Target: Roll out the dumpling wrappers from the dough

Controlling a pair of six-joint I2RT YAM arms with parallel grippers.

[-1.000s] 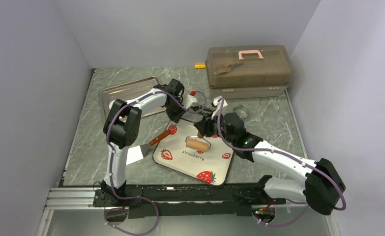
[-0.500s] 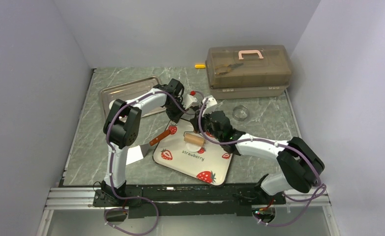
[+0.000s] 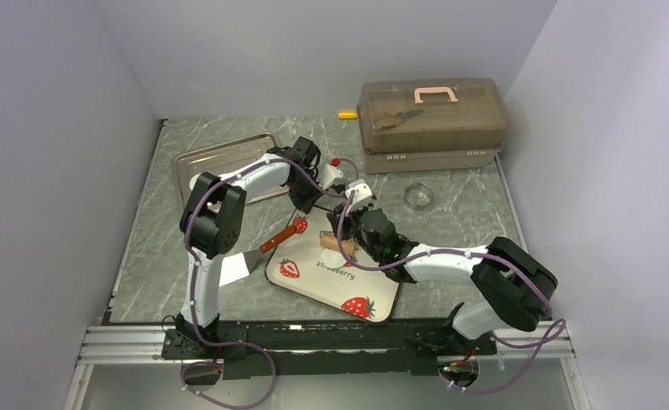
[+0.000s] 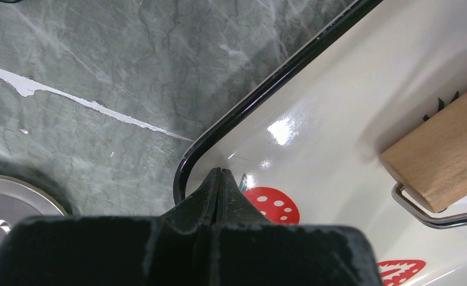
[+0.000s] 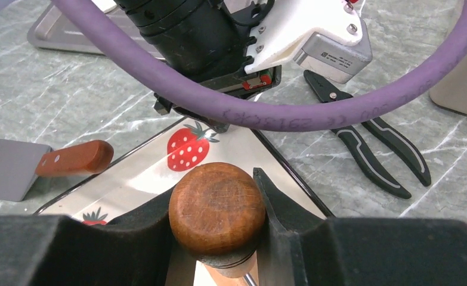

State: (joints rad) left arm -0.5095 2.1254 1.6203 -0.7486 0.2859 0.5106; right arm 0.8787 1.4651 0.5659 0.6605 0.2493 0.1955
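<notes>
Roller handle (image 5: 217, 208) inside right tool (image 5: 213, 187)

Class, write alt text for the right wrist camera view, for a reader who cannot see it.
Two black fingers grip the round wooden end of a rolling pin over a strawberry-printed tray. Beyond a purple cable, the left gripper points down at the tray's corner. Black pliers lie on the marble table at right, a wooden-handled scraper at left.
</notes>
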